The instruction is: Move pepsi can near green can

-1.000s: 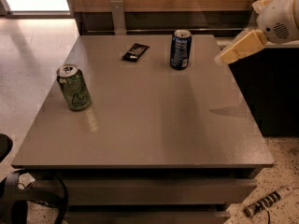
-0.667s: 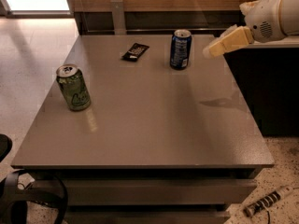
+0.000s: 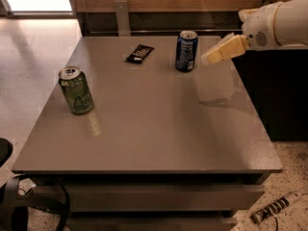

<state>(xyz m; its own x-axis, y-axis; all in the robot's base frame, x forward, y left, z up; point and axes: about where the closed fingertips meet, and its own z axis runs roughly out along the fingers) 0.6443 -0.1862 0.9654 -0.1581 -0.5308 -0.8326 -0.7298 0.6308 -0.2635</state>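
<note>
Two cans, one gripper: pepsi can upright just ahead of gripper tip, not touching; green can well beyond it. Gripper state: cannot tell. Risk: off-centre or high approach w/ glancing hit tips pepsi can.

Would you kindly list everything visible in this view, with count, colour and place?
pepsi can: one, dark blue, upright, far side of table.
green can: one, light green, upright, near table's left edge.
flat packet: one, black, lying left of the pepsi can.
table: one, grey, centre.
striped object: one, black and white, floor, bottom right.
arm: one, white, upper right.
gripper: one, cream, in the air just right of the pepsi can.
</note>
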